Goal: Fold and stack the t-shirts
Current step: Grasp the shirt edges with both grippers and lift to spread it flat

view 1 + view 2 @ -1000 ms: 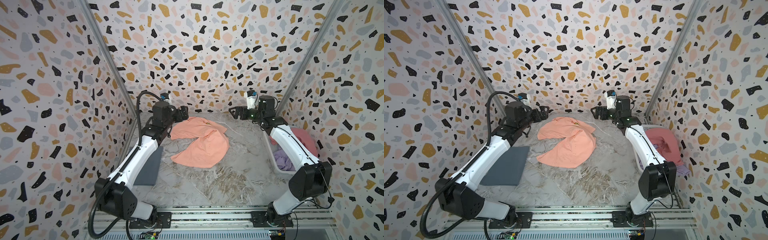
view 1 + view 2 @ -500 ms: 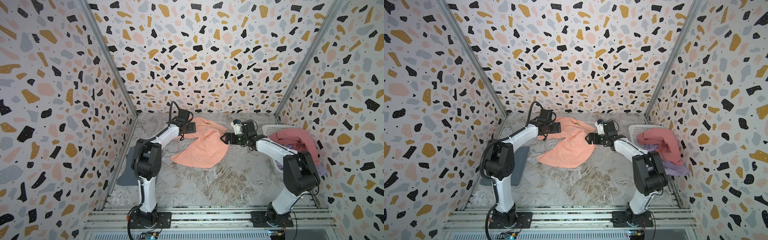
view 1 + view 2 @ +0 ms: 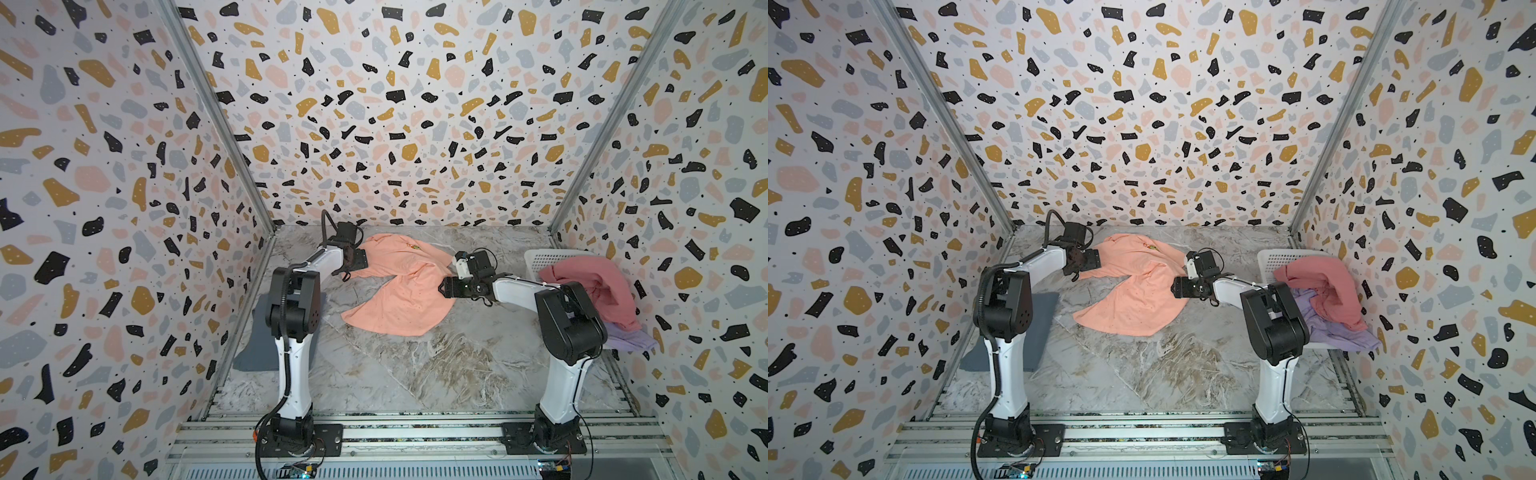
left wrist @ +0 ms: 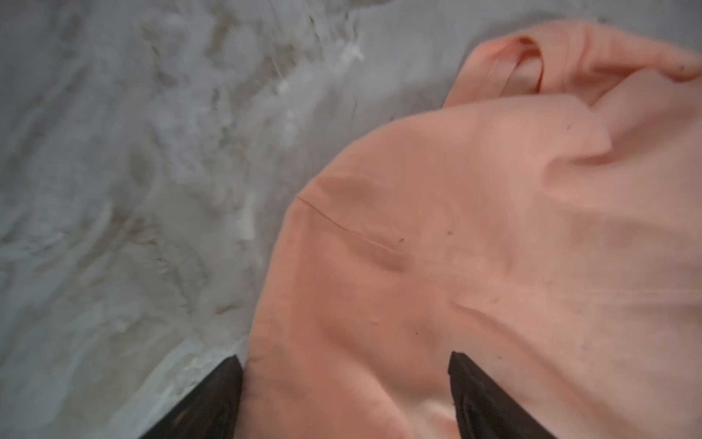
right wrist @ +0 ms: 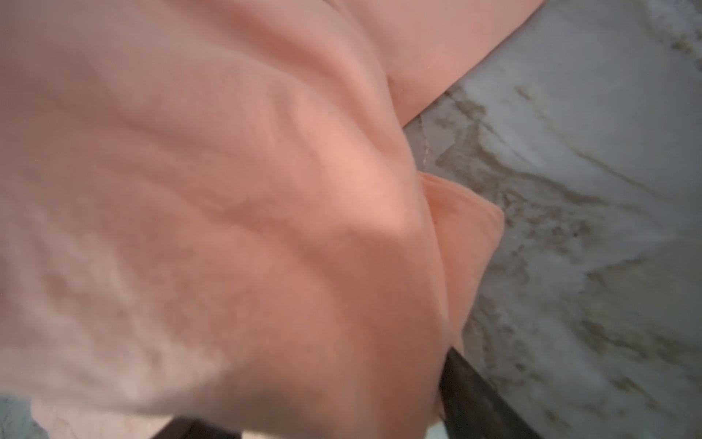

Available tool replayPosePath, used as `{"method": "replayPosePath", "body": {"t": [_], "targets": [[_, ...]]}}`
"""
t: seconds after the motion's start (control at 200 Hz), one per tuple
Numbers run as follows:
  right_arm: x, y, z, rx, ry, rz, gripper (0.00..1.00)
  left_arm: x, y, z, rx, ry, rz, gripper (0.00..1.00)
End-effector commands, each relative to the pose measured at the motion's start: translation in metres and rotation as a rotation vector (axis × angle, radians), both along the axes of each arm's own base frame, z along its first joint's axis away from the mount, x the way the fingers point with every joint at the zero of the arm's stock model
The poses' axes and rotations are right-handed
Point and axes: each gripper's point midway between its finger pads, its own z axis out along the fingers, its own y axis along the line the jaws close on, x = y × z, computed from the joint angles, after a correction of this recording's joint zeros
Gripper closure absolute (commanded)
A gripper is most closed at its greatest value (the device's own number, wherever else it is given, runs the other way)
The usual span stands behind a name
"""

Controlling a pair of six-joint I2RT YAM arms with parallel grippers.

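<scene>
A peach-orange t-shirt (image 3: 399,299) (image 3: 1133,299) lies crumpled at the back middle of the marble table. My left gripper (image 3: 361,262) (image 4: 343,365) is low at the shirt's left edge, jaws apart, one finger on the table and one on the cloth. My right gripper (image 3: 444,286) (image 5: 334,399) presses into the right edge, jaws apart with bunched fabric between them. In both top views a slate-grey t-shirt (image 3: 253,340) lies flat at the left wall, partly behind the left arm. A dusty-rose t-shirt (image 3: 590,286) and a lavender one (image 3: 627,340) hang out of the basket.
A white perforated basket (image 3: 548,257) (image 3: 1283,257) stands against the right wall. Patterned walls close in the left, back and right sides. The arm bases sit on a metal rail (image 3: 415,432) at the front edge.
Both arms have swung down from high at the back to the table and now sit on opposite edges of the peach shirt. Both sets of jaws have narrowed.
</scene>
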Motion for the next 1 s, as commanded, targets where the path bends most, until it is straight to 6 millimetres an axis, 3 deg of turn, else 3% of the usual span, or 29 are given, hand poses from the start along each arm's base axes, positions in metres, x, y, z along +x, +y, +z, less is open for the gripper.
{"method": "replayPosePath", "body": {"t": [0.0, 0.075, 0.165, 0.295, 0.39, 0.511, 0.601, 0.656, 0.706, 0.756, 0.781, 0.821, 0.881, 0.886, 0.916, 0.966, 0.996], "targets": [[0.015, 0.012, 0.017, 0.040, -0.059, 0.011, 0.46, 0.006, -0.015, 0.000, -0.069, -0.010, -0.019, 0.27], [0.017, 0.018, 0.019, 0.074, -0.064, 0.021, 0.64, 0.007, -0.020, -0.002, -0.098, -0.013, -0.020, 0.45], [0.027, 0.022, 0.026, 0.083, -0.078, 0.022, 0.88, 0.015, -0.030, 0.010, -0.164, -0.055, -0.031, 0.63], [0.052, 0.015, 0.067, 0.063, -0.193, -0.023, 0.96, 0.037, -0.051, 0.058, -0.292, -0.167, -0.060, 0.85], [0.079, -0.014, 0.135, 0.008, -0.364, -0.122, 0.98, 0.056, -0.066, 0.123, -0.385, -0.294, -0.099, 0.93], [0.093, -0.057, 0.257, -0.069, -0.645, -0.229, 0.99, 0.072, -0.070, 0.234, -0.452, -0.516, -0.149, 0.97], [0.072, -0.063, 0.353, -0.125, -0.867, -0.223, 0.99, 0.071, -0.048, 0.303, -0.507, -0.669, -0.116, 0.96], [0.053, -0.055, 0.383, -0.137, -0.948, -0.181, 1.00, 0.067, -0.026, 0.329, -0.549, -0.742, -0.075, 0.96], [0.027, -0.036, 0.401, -0.144, -1.003, -0.096, 1.00, 0.061, -0.004, 0.333, -0.561, -0.773, -0.021, 0.93], [-0.001, -0.010, 0.398, -0.168, -1.016, 0.023, 1.00, 0.051, 0.017, 0.322, -0.534, -0.767, 0.033, 0.85], [-0.017, 0.002, 0.389, -0.175, -1.004, 0.090, 1.00, 0.046, 0.027, 0.312, -0.511, -0.753, 0.064, 0.74], [-0.042, 0.021, 0.361, -0.182, -0.940, 0.193, 1.00, 0.036, 0.043, 0.287, -0.475, -0.711, 0.118, 0.53], [-0.080, 0.040, 0.302, -0.144, -0.752, 0.324, 0.93, 0.018, 0.062, 0.251, -0.436, -0.637, 0.178, 0.32], [-0.086, 0.041, 0.290, -0.136, -0.706, 0.341, 0.90, 0.017, 0.064, 0.247, -0.431, -0.628, 0.184, 0.31], [-0.101, 0.042, 0.261, -0.115, -0.600, 0.372, 0.82, 0.007, 0.074, 0.229, -0.398, -0.585, 0.215, 0.27], [-0.124, 0.031, 0.210, -0.118, -0.422, 0.371, 0.53, -0.009, 0.089, 0.205, -0.328, -0.522, 0.256, 0.25], [-0.133, 0.019, 0.185, -0.146, -0.354, 0.341, 0.46, -0.017, 0.094, 0.195, -0.285, -0.489, 0.265, 0.23]]}}
